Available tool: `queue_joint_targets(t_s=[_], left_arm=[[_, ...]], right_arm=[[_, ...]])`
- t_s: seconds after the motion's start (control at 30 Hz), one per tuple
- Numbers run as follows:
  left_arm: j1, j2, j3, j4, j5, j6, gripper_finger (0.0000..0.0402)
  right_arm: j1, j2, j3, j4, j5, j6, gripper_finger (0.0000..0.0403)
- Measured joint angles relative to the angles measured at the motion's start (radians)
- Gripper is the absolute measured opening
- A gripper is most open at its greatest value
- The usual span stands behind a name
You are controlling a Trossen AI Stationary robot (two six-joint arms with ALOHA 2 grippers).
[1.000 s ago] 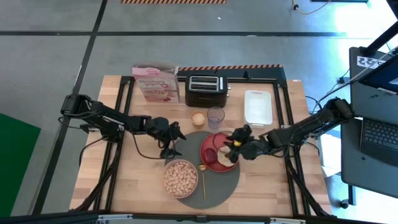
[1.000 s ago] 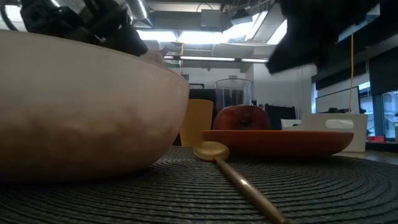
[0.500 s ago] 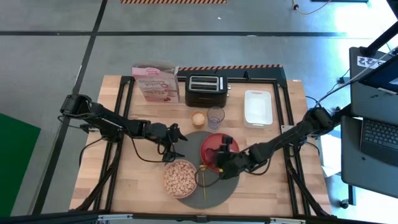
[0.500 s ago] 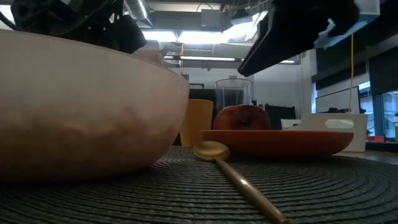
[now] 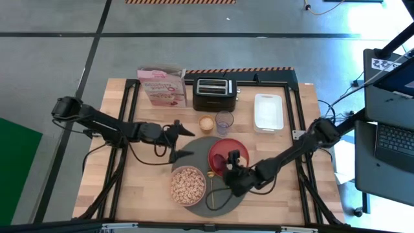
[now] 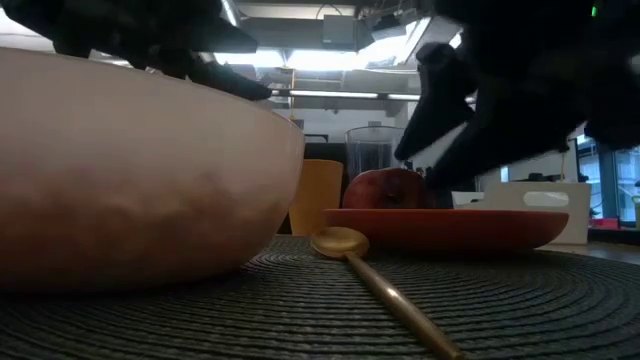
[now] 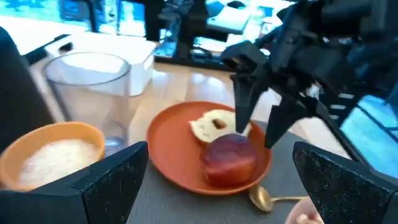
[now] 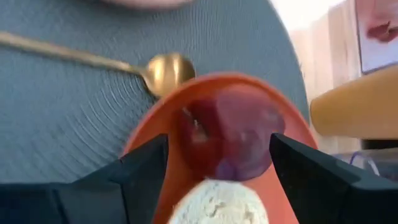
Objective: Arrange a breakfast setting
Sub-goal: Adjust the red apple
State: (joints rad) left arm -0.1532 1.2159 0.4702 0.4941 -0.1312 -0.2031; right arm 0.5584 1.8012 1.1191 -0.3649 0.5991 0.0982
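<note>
Reaching in from the lower right of the high view, the right tool [image 5: 234, 163] is now hanging over the red plate [image 5: 218, 153] on the dark mat [image 5: 240, 189]; earlier it sat further right. Left tool [image 5: 183, 144] is waiting open, left of centre.

Low view: dark fingers are descending beside the fruit [image 6: 388, 188]; spoon [image 6: 385, 288] lying untouched at lower centre.

Left wrist view: right tool's fingers are spreading apart above the fruit, bagel half [image 7: 211, 124] behind it.

Right wrist view: fingers [image 8: 143, 167] are straddling the fruit, empty. Judging a grasp is being prepared.
</note>
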Motion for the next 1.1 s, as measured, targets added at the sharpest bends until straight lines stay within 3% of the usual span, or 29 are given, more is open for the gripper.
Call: queue_joint_targets(t_s=[0.3, 0.93, 1.1], left_arm=[[0.000, -0.008, 0.000, 0.000, -0.013, -0.005, 0.0396], [0.003, -0.008, 0.000, -0.008, -0.025, -0.005, 0.0396], [0.003, -0.008, 0.000, -0.008, -0.025, -0.005, 0.0396]], right_arm=[[-0.024, 0.021, -0.002, 0.006, 0.020, 0.000, 0.0259], [-0.090, 0.022, -0.001, 0.036, -0.036, 0.000, 0.0255], [-0.096, 0.028, -0.001, 0.034, -0.051, 0.000, 0.0220]])
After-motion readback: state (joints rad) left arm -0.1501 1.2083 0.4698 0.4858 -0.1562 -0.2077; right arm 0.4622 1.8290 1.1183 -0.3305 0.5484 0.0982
